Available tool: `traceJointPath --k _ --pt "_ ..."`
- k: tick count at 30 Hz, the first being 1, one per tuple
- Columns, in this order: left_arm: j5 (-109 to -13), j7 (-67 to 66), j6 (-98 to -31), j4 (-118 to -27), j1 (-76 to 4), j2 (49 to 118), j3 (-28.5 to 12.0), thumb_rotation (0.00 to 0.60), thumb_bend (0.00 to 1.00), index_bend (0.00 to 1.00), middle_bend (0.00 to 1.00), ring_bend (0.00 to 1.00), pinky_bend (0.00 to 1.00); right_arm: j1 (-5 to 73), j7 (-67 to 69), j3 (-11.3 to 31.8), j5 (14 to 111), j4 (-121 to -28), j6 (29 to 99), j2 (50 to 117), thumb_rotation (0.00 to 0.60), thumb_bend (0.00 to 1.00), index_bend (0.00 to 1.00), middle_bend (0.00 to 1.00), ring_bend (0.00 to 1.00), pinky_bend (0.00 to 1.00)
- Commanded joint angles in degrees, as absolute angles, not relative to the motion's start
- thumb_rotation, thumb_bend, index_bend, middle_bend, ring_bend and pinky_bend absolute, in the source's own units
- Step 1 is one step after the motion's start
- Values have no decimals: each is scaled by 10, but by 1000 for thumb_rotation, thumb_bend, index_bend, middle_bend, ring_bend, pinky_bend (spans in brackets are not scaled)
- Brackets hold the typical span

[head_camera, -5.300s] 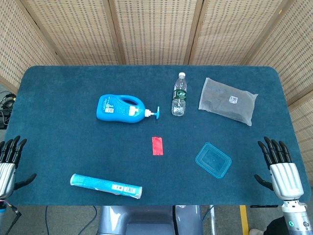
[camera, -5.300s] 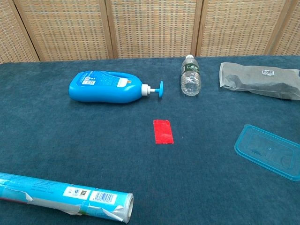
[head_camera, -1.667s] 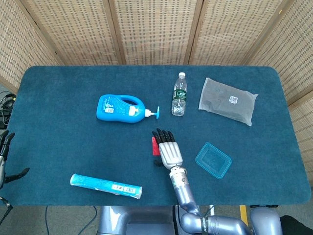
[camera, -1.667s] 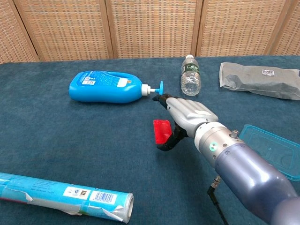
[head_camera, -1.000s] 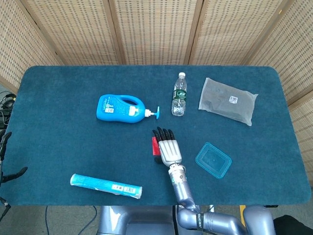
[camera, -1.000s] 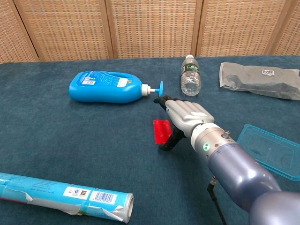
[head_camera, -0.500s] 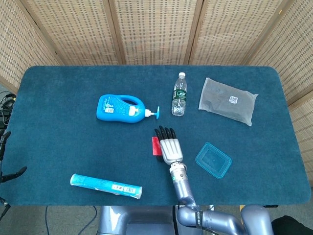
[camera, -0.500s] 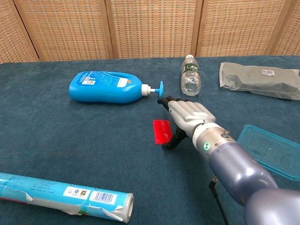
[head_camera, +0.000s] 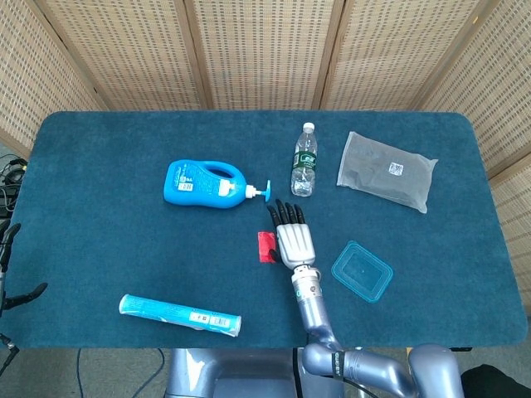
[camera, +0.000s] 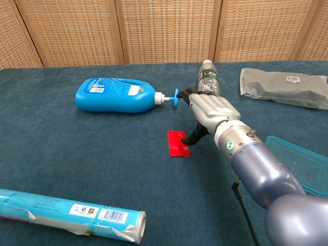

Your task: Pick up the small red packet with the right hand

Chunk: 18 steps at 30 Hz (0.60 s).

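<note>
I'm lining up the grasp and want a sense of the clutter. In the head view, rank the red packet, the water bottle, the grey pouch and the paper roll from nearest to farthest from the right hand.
From the right hand:
1. Red packet, just beside it on its left.
2. Water bottle, ahead toward the back.
3. Paper roll, front left near the table edge.
4. Grey pouch, back right.
The last two are too close to call.

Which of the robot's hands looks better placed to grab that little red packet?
The right hand. It hovers right beside the small red packet in mid-table, thumb reaching toward its edge. The left hand sits off the table's far left edge.
</note>
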<state>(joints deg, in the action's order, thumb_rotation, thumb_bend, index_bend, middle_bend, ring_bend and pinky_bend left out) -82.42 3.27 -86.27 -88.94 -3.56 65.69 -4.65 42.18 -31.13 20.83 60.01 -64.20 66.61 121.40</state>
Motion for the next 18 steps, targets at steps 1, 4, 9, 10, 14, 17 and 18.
traceJointPath --k 1,4,9,10,14,17,18 --pt "-825 33 -864 -890 -35 657 -46 600 144 0 0 0 0 419 -306 206 607 -649 673 1210 600 383 184 0 0 0" --pt "-826 32 -864 -891 -35 656 -46 600 144 0 0 0 0 416 -302 203 614 -655 679 1206 600 383 189 0 0 0" --pt "-828 32 -866 -892 -35 656 -45 600 144 0 0 0 0 404 -305 194 615 -677 686 1195 600 383 174 0 0 0" --pt "-829 31 -866 -892 -35 656 -45 600 144 0 0 0 0 401 -307 192 613 -682 686 1193 600 382 167 0 0 0" --pt "-831 31 -868 -894 -35 656 -45 600 143 0 0 0 0 386 -316 177 606 -710 688 1185 600 380 146 0 0 0" --pt "-833 31 -871 -896 -33 654 -44 600 144 0 0 0 0 379 -325 162 606 -722 690 1186 600 381 144 0 0 0" --pt "-834 32 -873 -897 -33 654 -44 600 144 0 0 0 0 377 -327 156 606 -723 689 1190 600 380 144 0 0 0"
